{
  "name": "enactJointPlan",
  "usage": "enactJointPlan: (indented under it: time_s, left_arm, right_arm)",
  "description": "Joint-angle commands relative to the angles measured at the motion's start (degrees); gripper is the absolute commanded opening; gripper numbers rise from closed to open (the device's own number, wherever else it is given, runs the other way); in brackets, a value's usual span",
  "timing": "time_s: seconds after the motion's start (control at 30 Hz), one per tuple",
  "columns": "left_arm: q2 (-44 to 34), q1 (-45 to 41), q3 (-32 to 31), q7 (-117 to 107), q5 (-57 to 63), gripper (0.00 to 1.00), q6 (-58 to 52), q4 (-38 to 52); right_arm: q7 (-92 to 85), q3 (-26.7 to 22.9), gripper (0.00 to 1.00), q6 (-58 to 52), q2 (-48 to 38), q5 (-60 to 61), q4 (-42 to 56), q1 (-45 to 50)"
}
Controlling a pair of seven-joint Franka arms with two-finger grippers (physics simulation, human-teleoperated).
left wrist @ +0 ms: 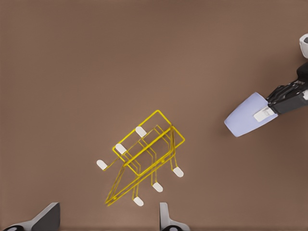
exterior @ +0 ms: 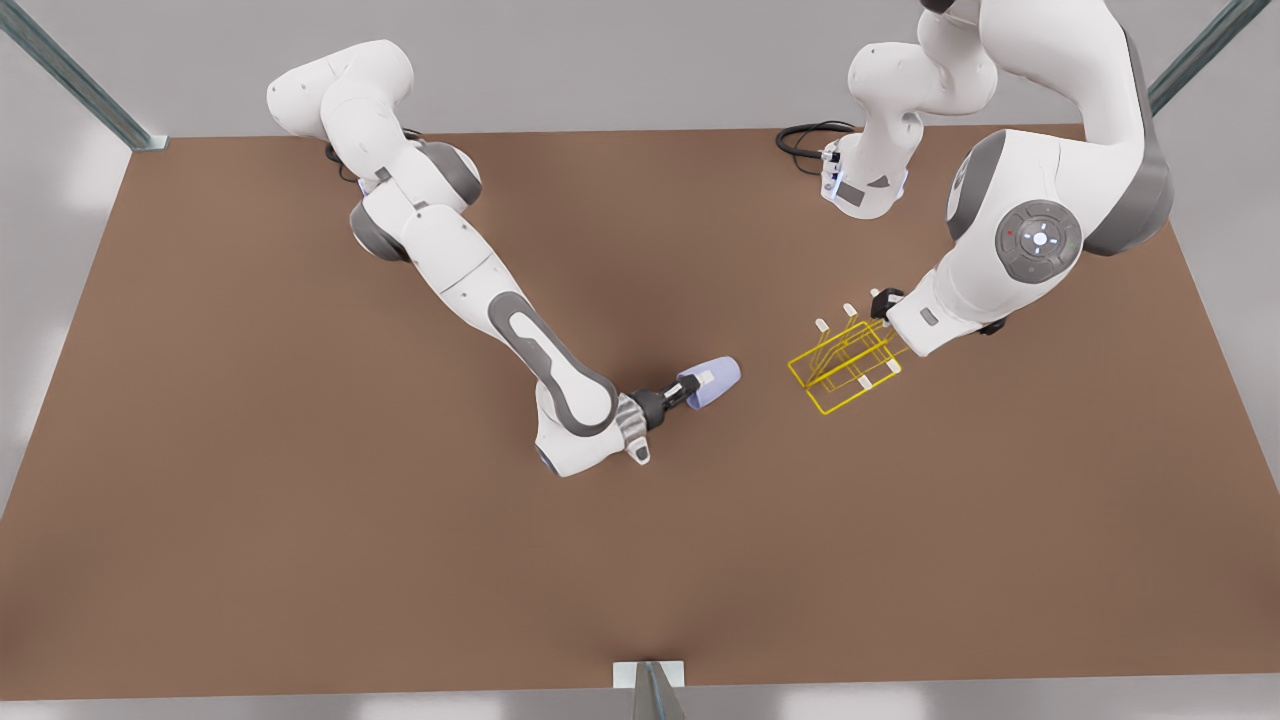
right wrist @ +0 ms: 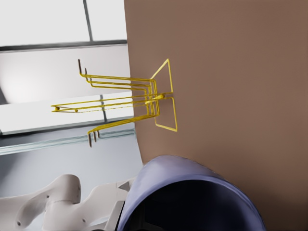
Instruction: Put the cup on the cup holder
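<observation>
Holding: right gripper clamped on cup, at the front view's left of the rack.
Cup: lying sideways above table, mouth toward its own gripper.
Rack: on table, apart from cup.
Left gripper: above rack, fingers apart.

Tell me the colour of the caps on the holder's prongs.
White caps on the yellow cup holder; clearest in the left wrist view.

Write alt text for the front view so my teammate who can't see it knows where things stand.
The right gripper holds the lavender cup on its side, just at the front view's left of the yellow wire cup holder. The left gripper hovers over the holder's far edge on the brown table.
</observation>
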Motion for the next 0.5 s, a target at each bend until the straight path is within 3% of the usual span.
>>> enactJointPlan:
  time_s: [0.0, 0.17, 0.2, 0.23, 0.27, 0.3, 0.47]
  left_arm:
    - [-0.06, 0.0, -0.02, -0.06, 0.03, 1.0, 0.06, 0.02]
    - [-0.06, 0.0, -0.02, 0.02, 0.03, 1.0, 0.06, 0.02]
    - [-0.06, 0.0, -0.02, 0.02, 0.03, 1.0, 0.06, 0.02]
    - [-0.06, 0.0, -0.02, 0.02, 0.03, 1.0, 0.06, 0.02]
    - [-0.06, 0.0, -0.02, 0.02, 0.03, 1.0, 0.06, 0.02]
    - [-0.06, 0.0, -0.02, -0.06, 0.03, 1.0, 0.06, 0.02]
    - [-0.06, -0.09, -0.02, -0.06, 0.03, 1.0, -0.03, 0.02]
  right_arm:
    - [-5.01, -0.23, 0.21, 0.51, -0.05, -0.26, 0.03, 0.12]
    - [-5.45, -0.67, 0.35, 1.12, 0.3, -0.26, -0.06, 0.38]
    - [-5.19, -0.67, 0.53, 1.3, 0.3, -0.34, -0.15, 0.38]
    - [-4.92, -0.67, 0.8, 1.3, 0.3, -0.34, -0.41, 0.2]
    - [-5.01, -0.67, 0.94, 1.21, 0.21, -0.43, -0.68, -0.24]
    - [-4.92, -0.67, 1.0, 1.12, 0.21, -0.61, -0.76, -0.68]
    - [-5.1, -0.67, 1.0, 0.51, -0.32, -1.49, -1.03, -2.08]
